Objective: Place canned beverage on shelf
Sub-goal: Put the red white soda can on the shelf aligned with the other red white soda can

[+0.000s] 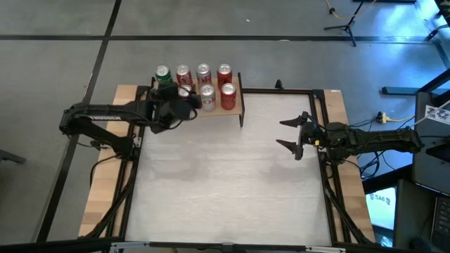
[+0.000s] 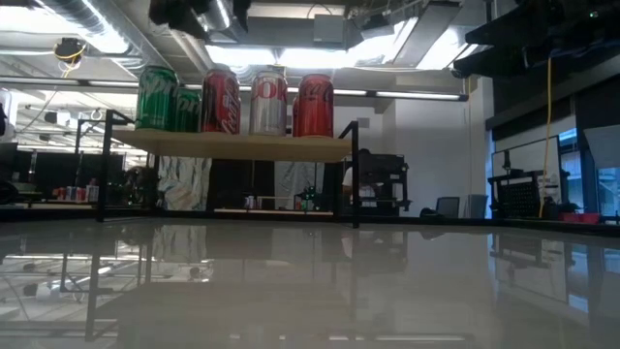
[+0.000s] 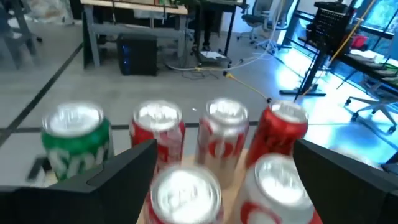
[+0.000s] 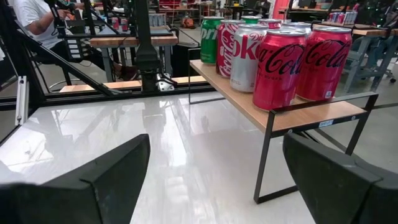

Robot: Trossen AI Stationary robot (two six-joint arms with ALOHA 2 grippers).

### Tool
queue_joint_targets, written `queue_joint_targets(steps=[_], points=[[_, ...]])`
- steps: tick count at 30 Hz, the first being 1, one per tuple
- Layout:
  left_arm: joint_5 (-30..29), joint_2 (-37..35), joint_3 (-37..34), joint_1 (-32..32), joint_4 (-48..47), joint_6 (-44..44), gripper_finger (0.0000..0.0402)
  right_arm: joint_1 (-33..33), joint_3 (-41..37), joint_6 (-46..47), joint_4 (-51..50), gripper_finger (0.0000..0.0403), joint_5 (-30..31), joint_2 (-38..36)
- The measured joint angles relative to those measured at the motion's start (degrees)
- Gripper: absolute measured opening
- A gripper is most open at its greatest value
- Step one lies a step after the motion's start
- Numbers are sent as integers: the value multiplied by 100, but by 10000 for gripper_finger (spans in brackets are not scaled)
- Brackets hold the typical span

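The shelf, a light-wood board on thin black legs, stands at the table's far edge, left of the middle. Several cans stand upright on it in two rows: a green can at the far left, red cans and silver ones. My left gripper hovers open above the shelf's near left part, over the near-row cans, with nothing between its fingers. In the low view it shows dark at the top, clear above the can tops. My right gripper waits open at the table's right.
The white tabletop stretches out in front of the shelf, with black frame rails and wooden strips along its sides. A stand and cables lie on the floor beyond the far edge. A person sits at a desk in the room behind.
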Motion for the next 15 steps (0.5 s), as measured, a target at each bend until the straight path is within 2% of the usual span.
queue_joint_targets(steps=[3,9,15], points=[[239,28,282,271,124,523,364,-2,0,-2,0,363,0,0],[1729,41,707,961,48,938,364,-1,0,-2,0,363,0,0],[2712,43,777,1513,-605,904,364,-1,0,-2,0,363,1,0]])
